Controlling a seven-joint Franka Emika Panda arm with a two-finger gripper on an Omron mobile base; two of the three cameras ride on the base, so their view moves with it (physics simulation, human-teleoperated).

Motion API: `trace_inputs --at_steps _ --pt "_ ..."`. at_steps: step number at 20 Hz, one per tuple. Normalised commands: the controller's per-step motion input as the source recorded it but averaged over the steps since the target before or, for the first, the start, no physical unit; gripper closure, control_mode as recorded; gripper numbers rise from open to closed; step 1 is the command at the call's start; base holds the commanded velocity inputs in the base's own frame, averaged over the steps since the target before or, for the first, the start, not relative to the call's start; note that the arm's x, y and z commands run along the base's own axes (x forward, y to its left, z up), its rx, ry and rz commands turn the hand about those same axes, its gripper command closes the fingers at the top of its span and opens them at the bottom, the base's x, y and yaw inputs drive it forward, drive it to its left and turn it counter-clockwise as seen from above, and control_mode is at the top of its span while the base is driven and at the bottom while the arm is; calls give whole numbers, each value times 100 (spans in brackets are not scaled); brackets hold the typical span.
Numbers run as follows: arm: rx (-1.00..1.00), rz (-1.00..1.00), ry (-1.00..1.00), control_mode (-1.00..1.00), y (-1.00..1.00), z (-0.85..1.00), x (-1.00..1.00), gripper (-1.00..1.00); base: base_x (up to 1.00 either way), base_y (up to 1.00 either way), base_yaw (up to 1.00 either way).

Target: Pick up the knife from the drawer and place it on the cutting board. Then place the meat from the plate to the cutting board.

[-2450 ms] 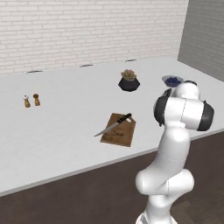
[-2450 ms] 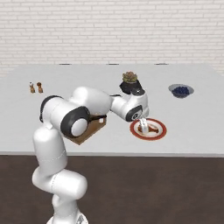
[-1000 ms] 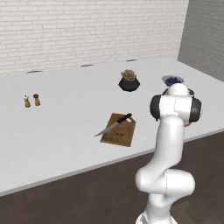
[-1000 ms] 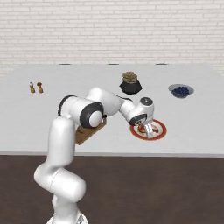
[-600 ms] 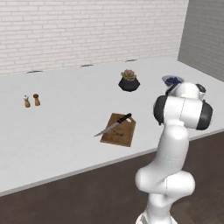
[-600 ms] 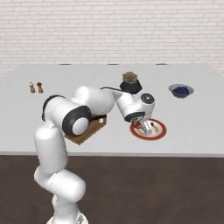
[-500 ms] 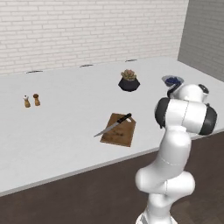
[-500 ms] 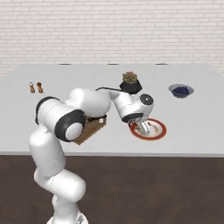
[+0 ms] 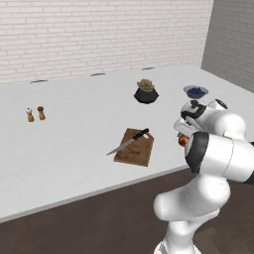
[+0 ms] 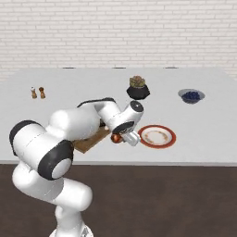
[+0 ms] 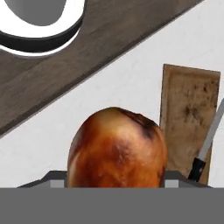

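meat point(image 11: 117, 148) clamped in gripper point(image 10: 118, 138) beside plate point(image 10: 157, 136); knife point(image 9: 129, 142) on cutting board point(image 9: 135, 147) in left base view

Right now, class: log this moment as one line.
tool: shut on meat | knife: on cutting board | plate: empty

Glossy meat point(image 11: 117, 148), wooden cutting board point(image 11: 189, 109)

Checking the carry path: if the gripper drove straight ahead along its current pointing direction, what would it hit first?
Likely the bare counter just short of the cutting board, judging by the hand view past the held meat; depth is unclear.
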Motion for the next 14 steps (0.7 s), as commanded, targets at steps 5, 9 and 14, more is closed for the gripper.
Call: trace_inputs --at_steps 5,9,14 --pt "-12 29 17 -100 100 33 0 100 0 0 0" --pt "-16 23 17 -100 100 -3 -9 100 0 0 0" --pt "-12 10 5 -100 100 -35 -6 100 0 0 0"
